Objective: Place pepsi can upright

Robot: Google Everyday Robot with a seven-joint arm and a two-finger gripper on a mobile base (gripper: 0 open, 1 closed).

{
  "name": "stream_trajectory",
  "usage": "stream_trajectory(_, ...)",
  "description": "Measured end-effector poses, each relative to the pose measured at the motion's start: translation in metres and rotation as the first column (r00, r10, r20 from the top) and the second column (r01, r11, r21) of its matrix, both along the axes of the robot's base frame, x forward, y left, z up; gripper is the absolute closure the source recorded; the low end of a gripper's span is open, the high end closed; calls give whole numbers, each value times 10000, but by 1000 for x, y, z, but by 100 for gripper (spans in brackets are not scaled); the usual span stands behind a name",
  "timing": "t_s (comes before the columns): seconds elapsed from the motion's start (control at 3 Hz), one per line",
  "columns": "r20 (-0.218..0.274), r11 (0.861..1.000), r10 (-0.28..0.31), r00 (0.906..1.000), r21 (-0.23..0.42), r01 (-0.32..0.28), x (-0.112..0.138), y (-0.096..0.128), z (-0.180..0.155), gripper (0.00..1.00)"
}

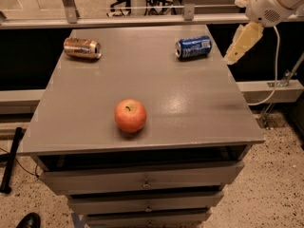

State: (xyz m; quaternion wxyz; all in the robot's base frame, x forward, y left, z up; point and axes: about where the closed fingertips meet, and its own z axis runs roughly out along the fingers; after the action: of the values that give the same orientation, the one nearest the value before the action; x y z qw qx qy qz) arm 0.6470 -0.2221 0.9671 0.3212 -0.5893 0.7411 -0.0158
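Desk [190,122]: grey drawer unit with a flat top.
Gold-brown can [82,48]: on its side, far left.
Apple [130,115]: front middle, well apart.
Pepsi can [194,47]: on its side, far right, needing righting.
Hand [240,44]: near its right, past the edge; fully open.

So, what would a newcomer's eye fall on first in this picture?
The red-orange apple, alone near the front of the grey table. Behind it two cans lie on their sides: the blue pepsi can back right, a gold-brown can back left. The cream gripper hangs beyond the table's right edge, near the pepsi can, not touching it.
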Motion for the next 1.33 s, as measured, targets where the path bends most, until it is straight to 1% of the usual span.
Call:
stream_trajectory(0.33, 207, 9985, -96, 9997, 541, 85, 8, 2, -6, 0)
stream_trajectory(0.67, 515, 9844, -404, 9979, 1734, 309, 36, 8, -26, 0)
stream_trajectory(1.0, 777, 9550, -638, 9949, 2940, 382, 76, 15, -51, 0)
stream_trajectory(1.33, 864, 9357, -582, 9946, 3520, 242, 108, 20, -69, 0)
